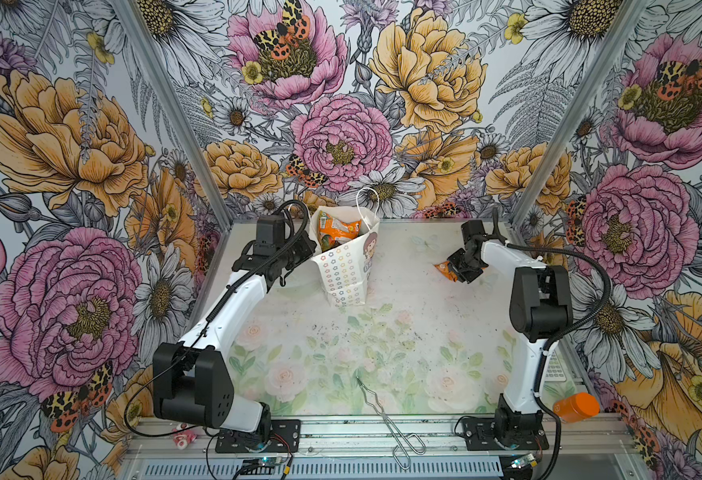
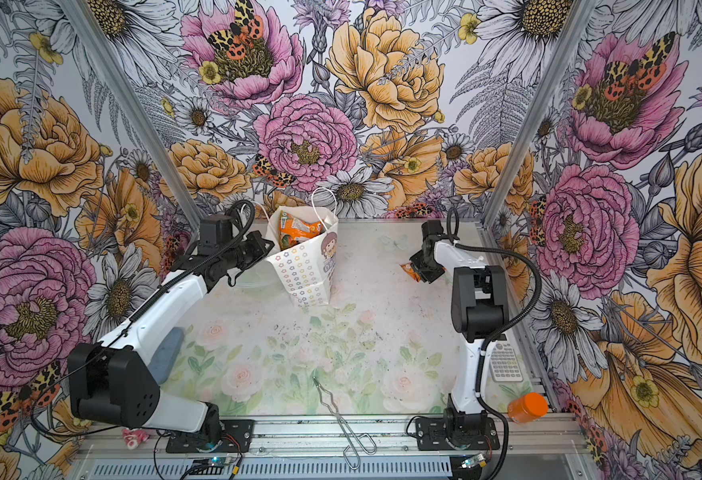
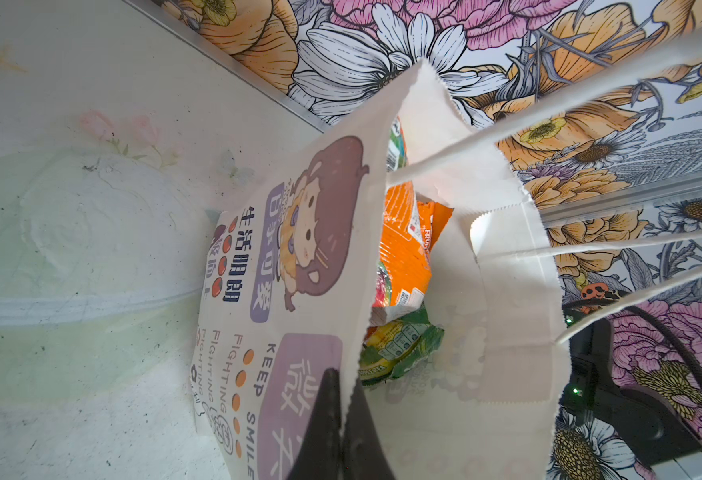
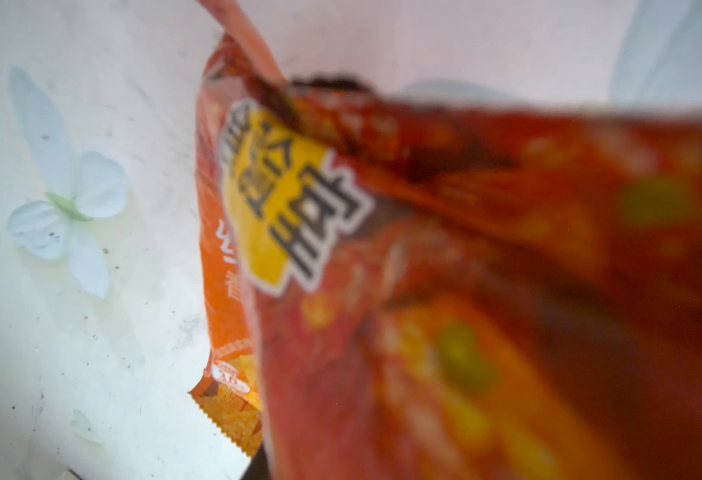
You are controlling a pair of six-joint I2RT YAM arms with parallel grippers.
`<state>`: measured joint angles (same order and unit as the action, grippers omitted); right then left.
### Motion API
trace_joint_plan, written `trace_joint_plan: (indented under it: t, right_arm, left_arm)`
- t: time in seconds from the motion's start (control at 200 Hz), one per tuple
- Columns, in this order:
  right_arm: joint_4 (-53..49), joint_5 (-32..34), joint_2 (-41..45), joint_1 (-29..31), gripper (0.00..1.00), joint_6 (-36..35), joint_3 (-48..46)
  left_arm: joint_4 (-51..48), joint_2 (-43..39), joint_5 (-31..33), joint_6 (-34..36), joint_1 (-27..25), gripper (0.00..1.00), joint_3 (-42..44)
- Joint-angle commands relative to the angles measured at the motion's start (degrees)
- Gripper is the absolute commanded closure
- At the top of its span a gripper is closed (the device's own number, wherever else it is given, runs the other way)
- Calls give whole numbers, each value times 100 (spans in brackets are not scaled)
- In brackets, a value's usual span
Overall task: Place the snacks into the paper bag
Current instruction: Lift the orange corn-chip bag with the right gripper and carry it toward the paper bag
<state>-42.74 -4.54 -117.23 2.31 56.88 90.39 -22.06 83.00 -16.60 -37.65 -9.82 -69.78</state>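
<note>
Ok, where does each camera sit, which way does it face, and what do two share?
Top views: high in front, looking down toward the back wall; both arms whole, paper bag between.
Left wrist: on the left arm, looking along the left gripper, shut on the bag's rim; snacks inside.
Right wrist: on the right arm, close on the orange packet in the right gripper, itself hardly visible.
Shared: bag, top views and left wrist; packet, top views and right wrist.

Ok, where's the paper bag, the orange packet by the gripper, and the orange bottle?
paper bag [image 1: 341, 272]: in a top view, on its flower-patterned side.
orange packet [image 1: 442, 268]: in a top view, on its visible crinkly end.
orange bottle [image 1: 576, 407]: in a top view, on the middle of its body.
</note>
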Motion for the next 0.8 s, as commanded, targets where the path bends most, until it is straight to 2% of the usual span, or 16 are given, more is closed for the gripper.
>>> trace_joint_plan:
  t: [0.0,0.3,0.41,0.595,0.795]
  right_arm:
    - [73,207,526,65,69,-815,357]
    - [285,-543,951,186,72,-1658,591]
    - [558,-804,1217,318,76,-2073,646]
    - [737,-1112,1608,729,80,-2801,1172]
    - [752,-1155,1931,1343,81,-3443,1926]
  left_arm:
    - [168,-144,-122,-85,76,100,31]
    - [171,-162,-118,-85,67,100,46]
    - [168,-178,-107,-85,71,100,40]
    - [174,-184,-90,-94,81,100,52]
    - [175,-169,-102,-94,68,100,47]
